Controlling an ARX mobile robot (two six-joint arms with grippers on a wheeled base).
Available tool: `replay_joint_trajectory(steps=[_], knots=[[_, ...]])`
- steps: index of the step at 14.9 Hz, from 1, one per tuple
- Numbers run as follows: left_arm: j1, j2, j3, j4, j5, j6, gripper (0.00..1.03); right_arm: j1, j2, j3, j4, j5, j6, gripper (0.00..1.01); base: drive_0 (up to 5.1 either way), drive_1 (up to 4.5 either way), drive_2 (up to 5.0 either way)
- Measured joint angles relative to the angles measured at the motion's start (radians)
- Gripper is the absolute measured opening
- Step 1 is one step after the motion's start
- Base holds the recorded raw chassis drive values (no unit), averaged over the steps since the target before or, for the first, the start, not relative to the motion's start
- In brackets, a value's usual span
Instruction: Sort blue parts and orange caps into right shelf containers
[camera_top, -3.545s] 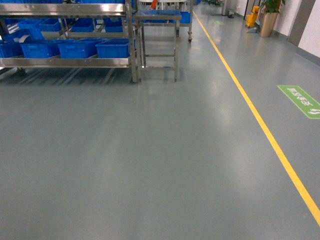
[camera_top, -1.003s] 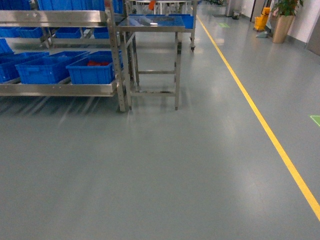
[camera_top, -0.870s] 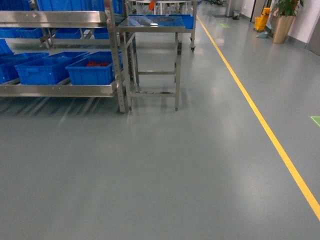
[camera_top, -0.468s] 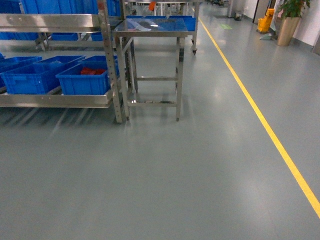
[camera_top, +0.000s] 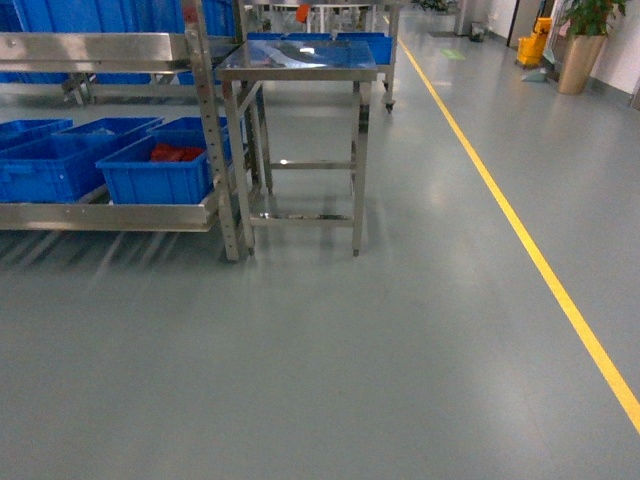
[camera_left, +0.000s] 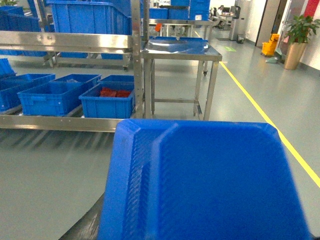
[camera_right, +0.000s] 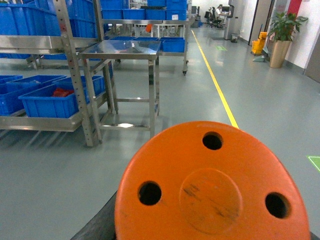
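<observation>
A large blue part (camera_left: 210, 185) fills the lower half of the left wrist view, held above the floor by my left gripper; only a dark finger (camera_left: 87, 230) shows beside it. In the right wrist view, an orange cap (camera_right: 210, 190) with three holes is held the same way, with a dark finger (camera_right: 97, 225) at its left edge. Bright blue crates, the right shelf containers (camera_top: 155, 180), stand on the low steel shelf at the left. The nearest crate (camera_left: 107, 105) holds red pieces. Neither gripper appears in the head view.
A steel rack (camera_top: 100, 215) with an upright post (camera_top: 210, 150) stands at the left. A steel table (camera_top: 295, 65) adjoins it on the right. A yellow floor line (camera_top: 520, 230) runs along the right. A potted plant (camera_top: 580, 55) stands at the far right.
The head view has moved forward: the rack, the crates and the steel table have come nearer and sit lower in the frame. The green floor sign has left the view.
</observation>
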Motion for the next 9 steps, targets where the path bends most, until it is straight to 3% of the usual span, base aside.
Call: replay_joint_trajectory(steps=[9], knots=[[0.000,0.000,0.000,-0.001,0.001,0.000,0.43,0.000,0.000,0.000,-0.002,0.000,0.000,0.44,0.0,4.30,-4.3]])
